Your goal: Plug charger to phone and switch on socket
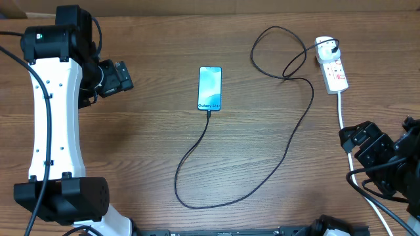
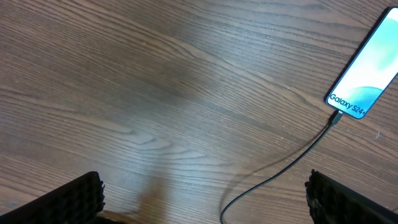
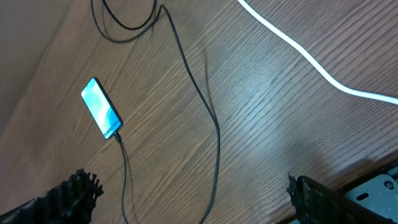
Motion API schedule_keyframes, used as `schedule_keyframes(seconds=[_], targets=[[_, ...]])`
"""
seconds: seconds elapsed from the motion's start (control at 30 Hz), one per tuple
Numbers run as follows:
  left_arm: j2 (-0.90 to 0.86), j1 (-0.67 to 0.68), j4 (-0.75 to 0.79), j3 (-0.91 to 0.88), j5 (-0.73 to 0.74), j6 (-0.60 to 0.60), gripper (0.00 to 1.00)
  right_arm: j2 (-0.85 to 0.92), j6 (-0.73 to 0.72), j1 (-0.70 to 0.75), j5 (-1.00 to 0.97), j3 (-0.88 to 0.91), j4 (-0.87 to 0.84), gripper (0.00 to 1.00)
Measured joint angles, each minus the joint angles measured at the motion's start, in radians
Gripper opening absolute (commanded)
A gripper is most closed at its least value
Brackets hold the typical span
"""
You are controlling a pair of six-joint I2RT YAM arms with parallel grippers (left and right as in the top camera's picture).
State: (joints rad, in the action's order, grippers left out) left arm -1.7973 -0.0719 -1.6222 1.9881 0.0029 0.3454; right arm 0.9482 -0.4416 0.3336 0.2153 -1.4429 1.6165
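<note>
Left claw (image 1: 120, 77) and right claw (image 1: 363, 139) both gape wide, empty, flanking the phone (image 1: 210, 88). Its charger (image 3: 217, 134) looks seated (we judge). We'd press the red switch squarely on the socket (image 1: 333, 69), far right of the phone.

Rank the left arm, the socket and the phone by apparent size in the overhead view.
1. Left arm, by far.
2-3. Socket and phone: too alike to rank.
</note>
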Motion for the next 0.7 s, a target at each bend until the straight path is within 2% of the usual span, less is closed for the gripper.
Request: schedule_keyframes(seconds=[0.47,0.57,0.7], targets=[[0.000,0.000,0.000,0.000,0.000,0.000,1.00,0.000,0.001,-0.001,-0.014,0.023,0.003,1.00],[0.000,0.000,0.000,0.000,0.000,0.000,1.00,-0.001,0.006,-0.016,-0.021,0.052,-0.070,1.00],[0.000,0.000,0.000,0.000,0.000,0.000,1.00,-0.013,0.059,-0.110,-0.024,0.109,-0.225,1.00]])
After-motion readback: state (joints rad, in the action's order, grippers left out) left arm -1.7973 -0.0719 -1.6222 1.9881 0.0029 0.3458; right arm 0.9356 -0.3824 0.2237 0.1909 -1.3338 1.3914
